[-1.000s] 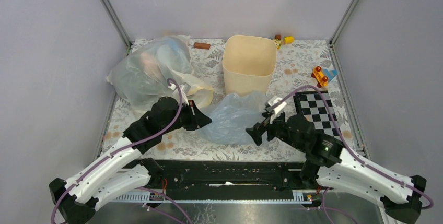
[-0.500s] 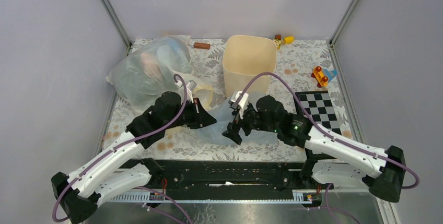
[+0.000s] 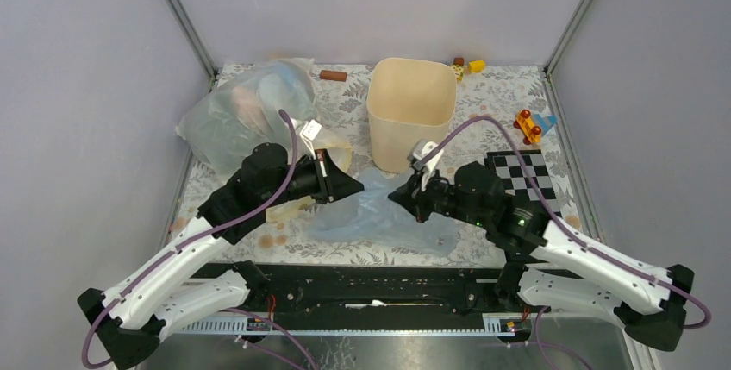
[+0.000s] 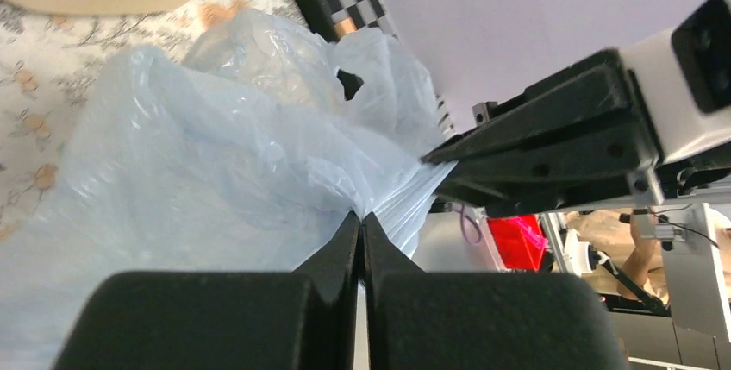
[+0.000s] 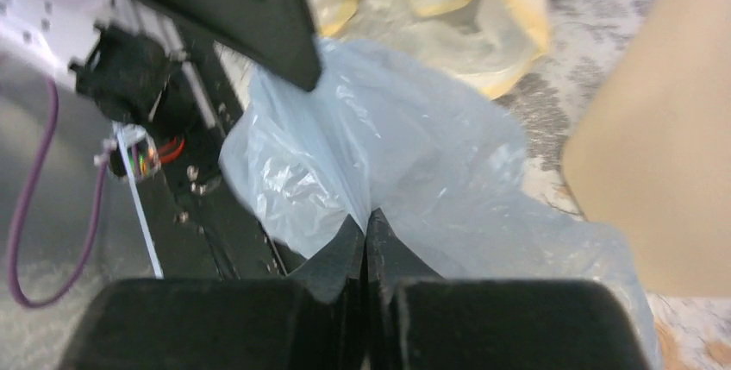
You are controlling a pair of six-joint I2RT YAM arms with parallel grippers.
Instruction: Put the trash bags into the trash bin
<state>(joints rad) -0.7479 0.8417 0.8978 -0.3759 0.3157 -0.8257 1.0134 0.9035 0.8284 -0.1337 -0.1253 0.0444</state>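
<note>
Rightward and back went the right end effector (image 3: 399, 198) since half a second ago, off the middle of the trash bag (image 3: 379, 219) and toward the near wall of the trash bin (image 3: 405, 133). Its jaws, spread wide a second ago, were now clamped tight. From the right wrist camera they were pressed together with a fold of the pale blue film gathered at their tips.

Over on the other side, the left end effector (image 3: 352, 187) was clenched just the same on the bag's left edge, just beside the pale yellow bag (image 3: 338, 153). The left wrist view showed blue plastic bunched right at its closed tips.

So the trash bag was strung between the two end effectors, its top edge drawn up. The rest spilled down toward the near edge of the table (image 3: 483, 103). It sat in front of the bin, none of it inside. How much of it had lifted clear of the table was hard to judge from above.
</note>
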